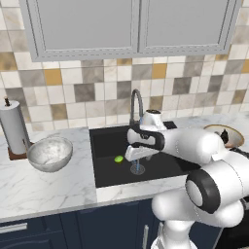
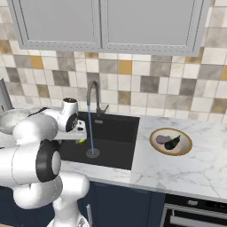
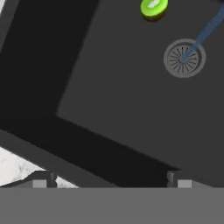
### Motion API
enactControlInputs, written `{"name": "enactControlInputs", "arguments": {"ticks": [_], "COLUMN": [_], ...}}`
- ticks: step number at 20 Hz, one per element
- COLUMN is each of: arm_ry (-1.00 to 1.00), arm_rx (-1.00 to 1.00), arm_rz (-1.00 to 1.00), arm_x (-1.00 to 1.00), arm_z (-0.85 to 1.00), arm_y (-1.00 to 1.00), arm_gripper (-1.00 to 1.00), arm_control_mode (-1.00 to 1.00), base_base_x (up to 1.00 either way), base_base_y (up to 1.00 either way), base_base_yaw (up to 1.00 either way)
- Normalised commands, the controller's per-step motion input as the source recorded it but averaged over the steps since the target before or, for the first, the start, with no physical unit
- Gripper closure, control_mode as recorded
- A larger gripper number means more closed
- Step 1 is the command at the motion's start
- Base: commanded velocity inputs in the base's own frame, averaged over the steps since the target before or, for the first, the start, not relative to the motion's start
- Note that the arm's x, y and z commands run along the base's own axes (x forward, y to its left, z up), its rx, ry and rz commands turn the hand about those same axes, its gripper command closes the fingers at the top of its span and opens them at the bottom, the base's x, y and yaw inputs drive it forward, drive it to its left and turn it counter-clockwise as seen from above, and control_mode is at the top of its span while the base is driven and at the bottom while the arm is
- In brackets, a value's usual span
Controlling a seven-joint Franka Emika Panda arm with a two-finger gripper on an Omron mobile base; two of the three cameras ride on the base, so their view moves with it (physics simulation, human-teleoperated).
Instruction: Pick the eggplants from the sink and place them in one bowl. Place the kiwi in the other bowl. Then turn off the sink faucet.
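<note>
Black sink (image 1: 104,141) holds one kiwi (image 1: 118,159); tan bowl (image 2: 155,135) holds two eggplants (image 2: 168,141).

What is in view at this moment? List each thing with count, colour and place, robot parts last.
kiwi: one, bright green, on the sink floor near the drain.
eggplants: two, mauve and near-black, in the tan bowl.
tan bowl: one, orange-brown rim, counter right of the sink.
speckled bowl: one, grey-white, counter left of the sink.
sink: one, black, set in the white marble counter.
faucet: one, dark grey, water running to the drain.
paper towel roll: one, white, far left.
hand: one, open, over the sink.
</note>
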Motion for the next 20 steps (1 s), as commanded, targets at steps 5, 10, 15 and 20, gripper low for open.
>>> {"name": "enactControlInputs", "arguments": {"ticks": [5, 10, 15, 20], "arm_ry": [0.00, -0.01, -0.05, -0.09], "arm_rx": [0.00, 0.00, 0.00, 0.00], "arm_rz": [0.07, -0.16, -0.20, -0.16], "arm_x": [0.44, 0.40, 0.31, 0.34], "arm_z": [-0.06, 0.00, -0.19, -0.36], "arm_y": [0.29, 0.00, 0.00, 0.00], "arm_gripper": [-1.00, -1.00, -1.00, -1.00], "arm_control_mode": [-1.00, -1.00, -1.00, -1.00], "base_base_x": [0.00, 0.00, 0.00, 0.00], "base_base_y": [0.00, 0.00, 0.00, 0.00], "base_base_yaw": [0.00, 0.00, 0.00, 0.00]}}
